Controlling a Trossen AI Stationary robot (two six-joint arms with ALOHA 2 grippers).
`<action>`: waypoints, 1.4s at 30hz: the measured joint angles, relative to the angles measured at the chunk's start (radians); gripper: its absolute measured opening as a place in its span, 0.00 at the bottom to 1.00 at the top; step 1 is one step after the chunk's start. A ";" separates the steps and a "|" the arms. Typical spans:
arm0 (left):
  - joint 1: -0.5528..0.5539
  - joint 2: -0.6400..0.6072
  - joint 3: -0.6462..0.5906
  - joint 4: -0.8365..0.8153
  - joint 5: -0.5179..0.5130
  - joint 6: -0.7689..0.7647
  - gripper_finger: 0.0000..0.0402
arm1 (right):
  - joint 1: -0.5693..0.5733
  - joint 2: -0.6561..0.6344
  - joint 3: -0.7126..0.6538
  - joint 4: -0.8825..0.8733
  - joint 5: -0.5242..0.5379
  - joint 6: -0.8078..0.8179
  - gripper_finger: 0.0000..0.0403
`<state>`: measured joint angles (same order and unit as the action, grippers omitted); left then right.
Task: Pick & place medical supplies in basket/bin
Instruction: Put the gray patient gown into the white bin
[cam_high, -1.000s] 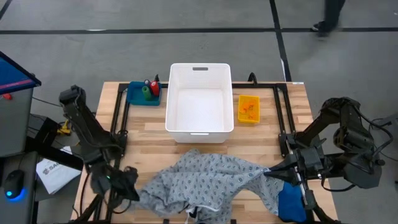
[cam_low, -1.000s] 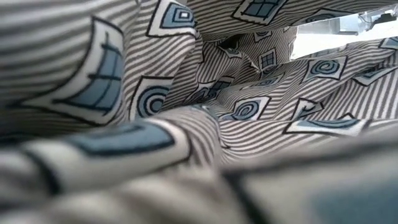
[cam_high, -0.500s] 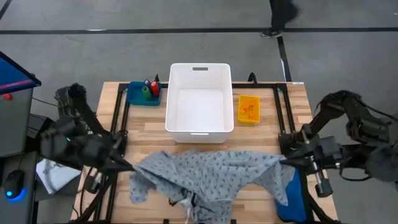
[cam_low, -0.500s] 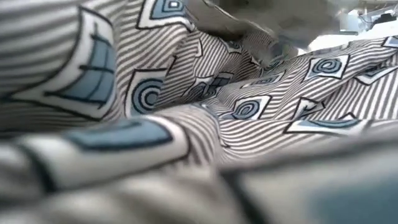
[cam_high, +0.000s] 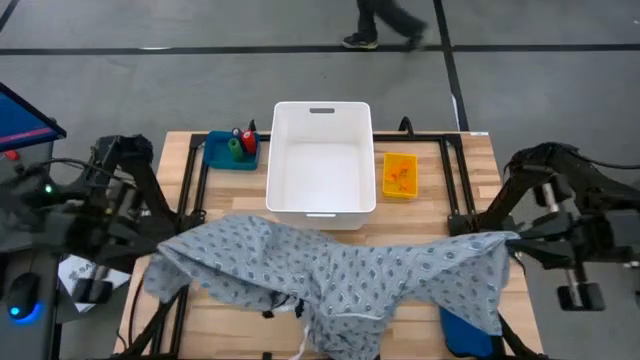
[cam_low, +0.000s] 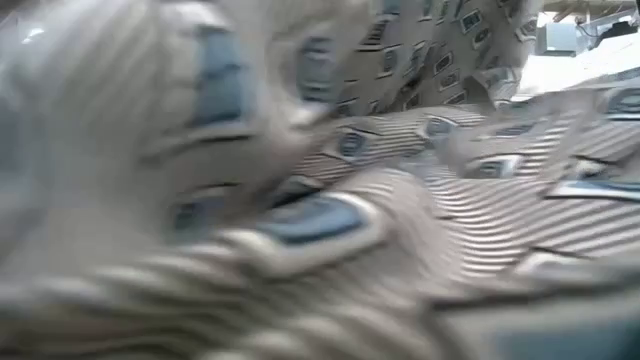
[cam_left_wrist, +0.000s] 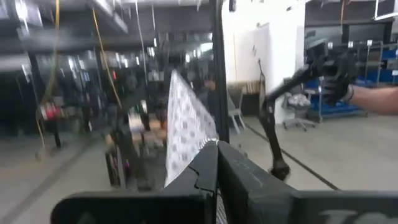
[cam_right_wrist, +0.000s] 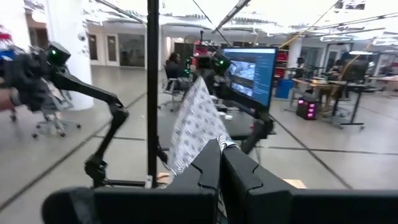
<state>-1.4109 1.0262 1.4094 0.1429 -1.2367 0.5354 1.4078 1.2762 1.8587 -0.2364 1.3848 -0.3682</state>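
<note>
The grey patterned gown (cam_high: 330, 275) hangs spread across the near half of the table, between my two grippers. My left gripper (cam_high: 158, 250) is shut on its left end, above the table's left edge. My right gripper (cam_high: 512, 240) is shut on its right end, above the right edge. The gown's middle sags to the near edge (cam_high: 340, 330) and fills the low view (cam_low: 320, 200). A red and a green piece lie on a blue tray (cam_high: 232, 148). Orange pieces fill a small yellow box (cam_high: 399, 175). My left gripper pinches the gown's left end (cam_left_wrist: 210, 144) between its two shut fingers, which point about level. The cloth runs away from the fingertips (cam_left_wrist: 205, 163) as a drawn sheet, lifted above the table. My right gripper pinches the gown's right end (cam_right_wrist: 214, 144) between its shut fingers (cam_right_wrist: 208, 163), also about level. From there the cloth stretches toward the other arm, and a flap (cam_high: 490, 295) hangs below the hold.
A white bin (cam_high: 320, 165) stands open at the table's far middle, between the tray and the yellow box. A blue pouch (cam_high: 462, 330) lies at the near right corner under the gown's flap. A person (cam_high: 385, 25) walks on the floor beyond the table.
Both grippers have risen and drawn apart, the left toward the table's left edge, the right toward its right edge, both staying shut on the gown. The gown, crumpled on the table before, is lifted and spread out wide between them, its middle still sagging low.
</note>
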 joint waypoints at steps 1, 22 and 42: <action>-0.024 0.016 0.001 0.118 -0.004 0.130 0.00 | 0.022 0.000 0.000 0.037 0.031 -0.050 0.00; 0.068 0.307 0.148 0.645 0.009 0.610 0.00 | 0.104 0.046 0.001 0.329 0.187 -0.366 0.00; 0.072 0.285 0.161 0.577 0.149 0.455 0.00 | 0.104 0.052 0.001 0.327 0.186 -0.347 0.00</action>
<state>-1.3390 1.3109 1.5708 0.7201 -1.0876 0.9900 1.5116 1.3285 1.8595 0.0902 1.5707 -0.7147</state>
